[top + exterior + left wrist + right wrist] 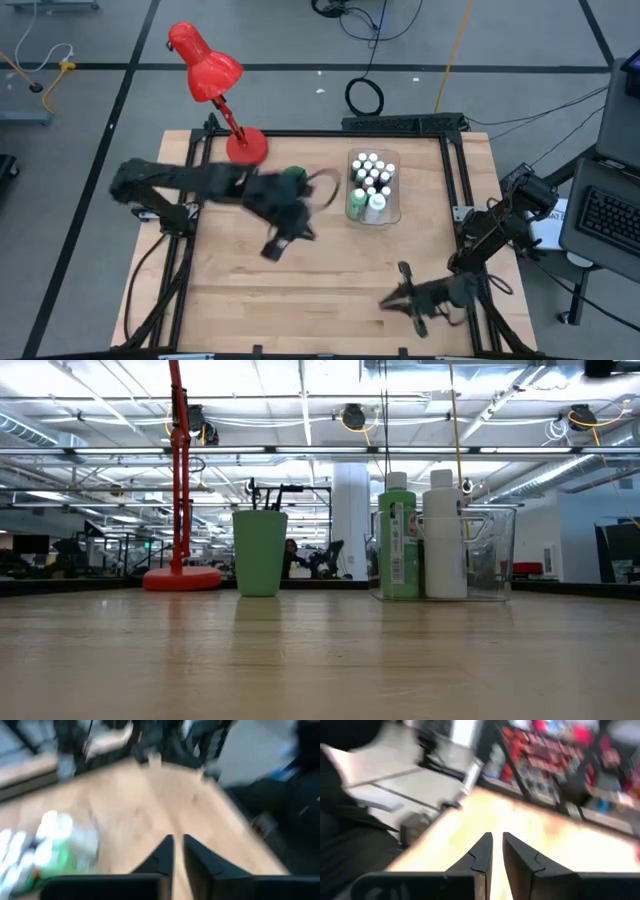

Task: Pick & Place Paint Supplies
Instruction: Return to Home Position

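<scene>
High view, with the low and wrist views: the paint supplies are stowed. We see the small white-capped bottles [371, 172] in the clear tray [398, 190] toward the far side of the table [330, 300]. The green bottle [398, 540] and white bottle [443, 535] stand upright side by side at one end of the tray. The brushes [268, 492] stand in the green cup [259, 552], near the red lamp [205, 65]. The left arm [180, 180] reaches across the table close by the cup, and the low view shows no arm at cup height. The left fingers [162, 857] are drawn nearly together on nothing. The right arm [490, 235] sits at the near right corner, and the right fingers [481, 852] are likewise close-set and empty. We judge that homing goes best if the left arm keeps its height while folding back to its own side, clear of the brush tips, cup and lamp stem. The right arm has bare wood around it and little to avoid.
</scene>
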